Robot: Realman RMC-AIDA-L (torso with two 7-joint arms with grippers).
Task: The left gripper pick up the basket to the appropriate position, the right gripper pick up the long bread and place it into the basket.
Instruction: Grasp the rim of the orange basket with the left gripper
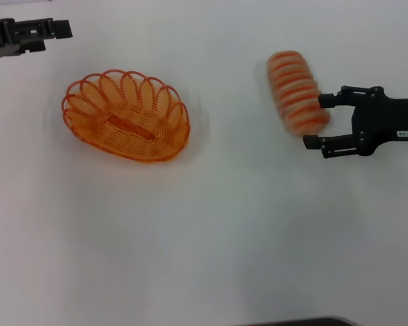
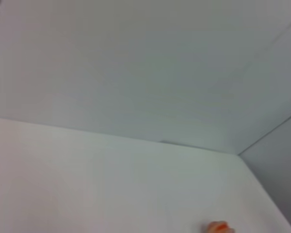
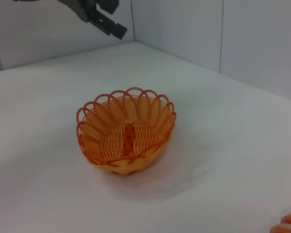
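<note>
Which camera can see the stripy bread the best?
The head view. It shows the whole long bread lying on the table, right by the open right gripper. The right wrist view catches only an end of it at the picture's edge, and the left wrist view just an orange tip.

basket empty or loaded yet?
Empty. The basket shows only its bare woven base in head and right wrist views; the bread lies apart on the table by the right gripper.

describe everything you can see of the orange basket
The basket is an oval, orange, wire-like piece with a looped scalloped rim and a woven base with a darker orange strip along its middle. It sits upright and empty on the white table, touching nothing else. The left end effector is off to its far left.
</note>
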